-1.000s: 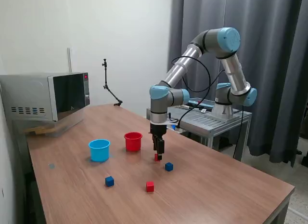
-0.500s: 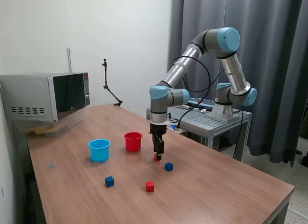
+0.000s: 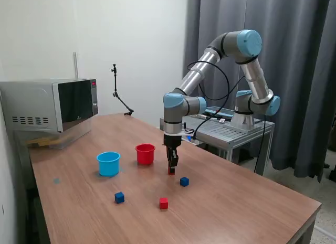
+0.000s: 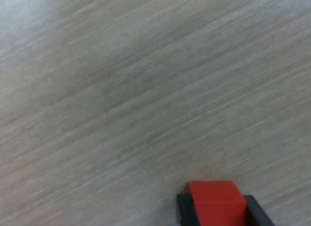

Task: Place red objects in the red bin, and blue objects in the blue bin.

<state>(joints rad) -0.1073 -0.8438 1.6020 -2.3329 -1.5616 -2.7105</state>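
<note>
Your tool (image 3: 171, 169) was clamped on a red cube (image 4: 216, 202), pads on opposite flat faces. You should have judged it light, rigid and easily pinched.

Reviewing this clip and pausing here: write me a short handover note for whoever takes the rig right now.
Gripper: shut on a red cube, just above the table, on the exterior view's right of the red cup.
Loose on the table: second red cube, two blue cubes.
Light blue cup stands beside the red cup; no cube visible in either.
Done: first red cube gripped.
Left: drop it in the red cup, then sort the other three.
</note>
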